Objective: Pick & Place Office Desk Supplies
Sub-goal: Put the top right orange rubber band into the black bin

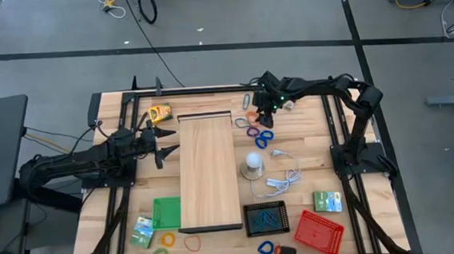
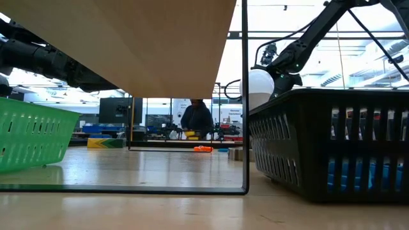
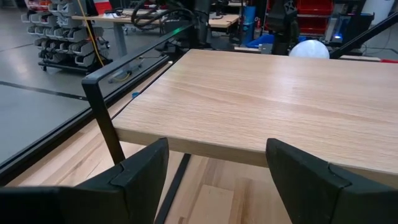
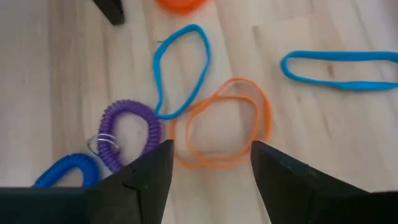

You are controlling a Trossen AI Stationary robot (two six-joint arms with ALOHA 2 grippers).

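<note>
Left gripper (image 1: 166,142) parked open beside the wooden board (image 1: 208,170) — fine there. Right gripper (image 4: 211,163) open, empty, hovering over the orange band (image 4: 222,123) on the table. Best lowered straight — avoiding the purple coil (image 4: 127,132) and blue band (image 4: 181,67).

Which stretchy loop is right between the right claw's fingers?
The orange band. It lies in the gap of the open right claw, while the blue loop and the purple coil sit off to one side.
</note>
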